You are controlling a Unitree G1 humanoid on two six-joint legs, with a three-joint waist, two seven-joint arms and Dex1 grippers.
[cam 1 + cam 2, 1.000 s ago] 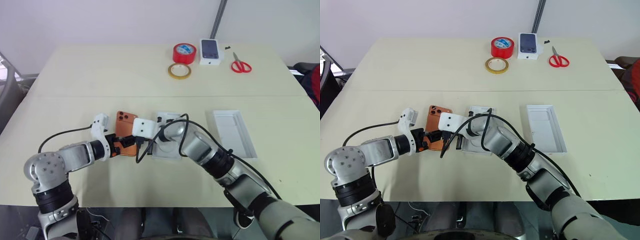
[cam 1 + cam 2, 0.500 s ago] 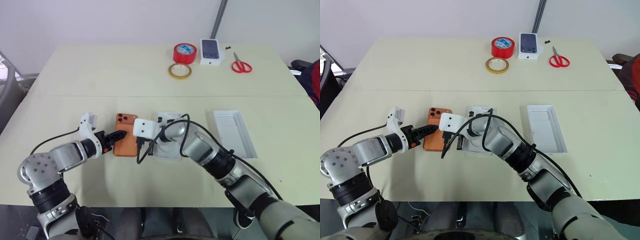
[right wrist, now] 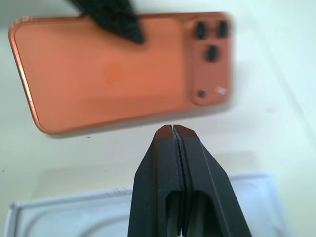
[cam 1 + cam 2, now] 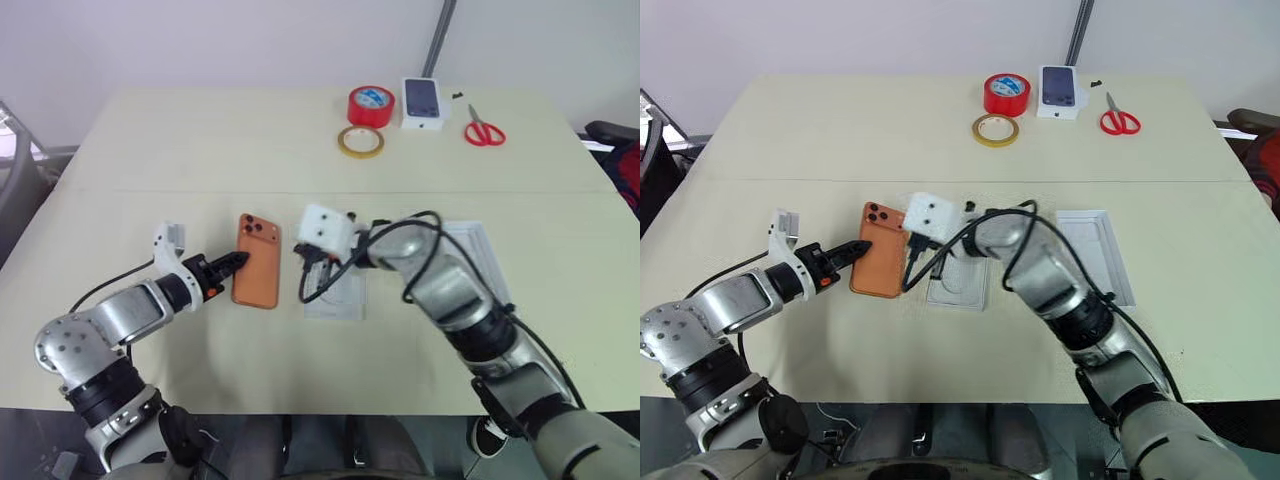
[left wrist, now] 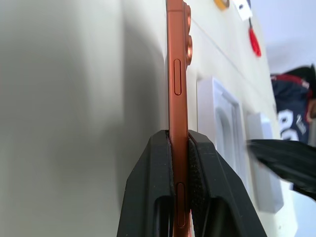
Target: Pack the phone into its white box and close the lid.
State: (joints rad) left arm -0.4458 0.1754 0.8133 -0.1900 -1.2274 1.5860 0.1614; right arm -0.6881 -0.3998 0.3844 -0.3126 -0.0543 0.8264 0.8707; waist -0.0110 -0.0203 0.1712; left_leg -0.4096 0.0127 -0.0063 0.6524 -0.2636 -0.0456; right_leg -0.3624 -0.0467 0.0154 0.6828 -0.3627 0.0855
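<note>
Your left gripper (image 5: 180,148) pinches the phone (image 4: 257,273) by its long edge, both fingers flat against its faces, camera block up, just left of the white box (image 4: 335,292) on the table (image 4: 200,150). Your right gripper (image 3: 172,131), fingers pressed together and holding nothing, hangs beside the phone over that box. The lid (image 4: 474,262) lies farther right; tape rolls (image 4: 369,105) and scissors (image 4: 483,131) sit at the far edge.
</note>
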